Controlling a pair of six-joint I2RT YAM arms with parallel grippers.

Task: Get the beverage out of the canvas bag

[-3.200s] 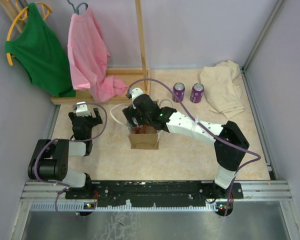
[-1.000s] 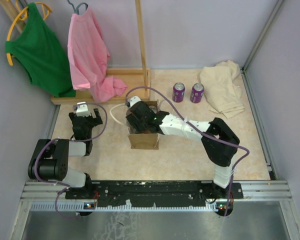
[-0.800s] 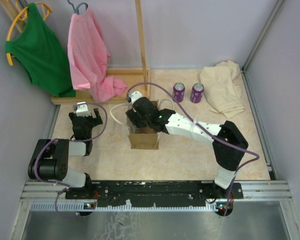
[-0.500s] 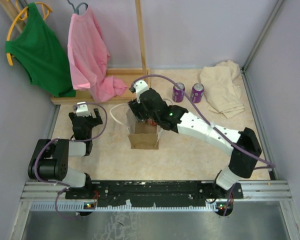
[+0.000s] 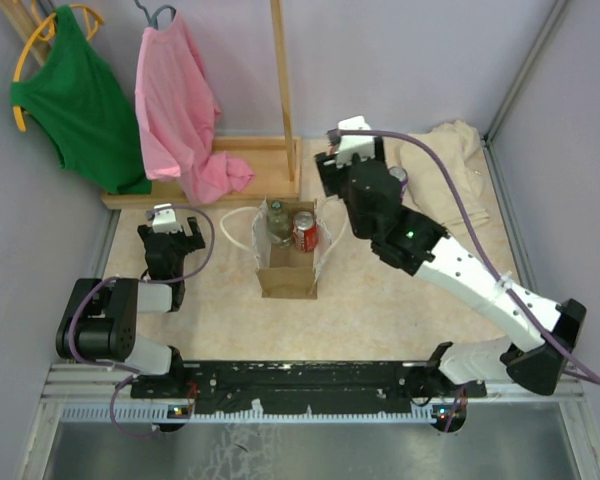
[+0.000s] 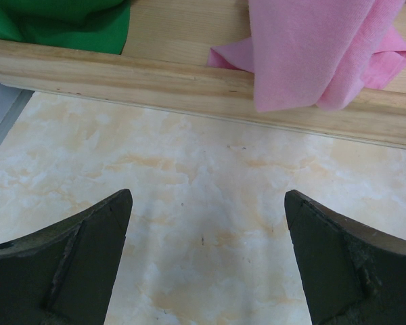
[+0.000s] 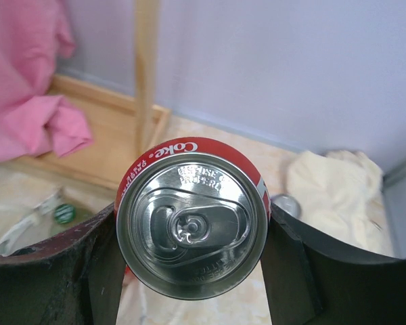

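The tan canvas bag (image 5: 288,278) with white loop handles stands open at the table's middle. Inside it stand a green-capped bottle (image 5: 277,222) and a red can (image 5: 303,230). My right gripper (image 7: 193,227) is shut on a red Coke can (image 7: 191,233), seen top-on between the fingers. In the top view the right gripper (image 5: 338,172) is behind and to the right of the bag, and the held can is hidden under the wrist. The bottle's green cap (image 7: 64,213) shows low left in the right wrist view. My left gripper (image 6: 206,203) is open and empty over bare table, left of the bag (image 5: 170,238).
A purple can (image 5: 398,178) stands just right of the right gripper; its silver top (image 7: 285,204) shows in the wrist view. A cream cloth (image 5: 455,175) lies back right. A wooden rack base (image 5: 250,150) with pink (image 5: 185,110) and green (image 5: 75,95) shirts stands back left.
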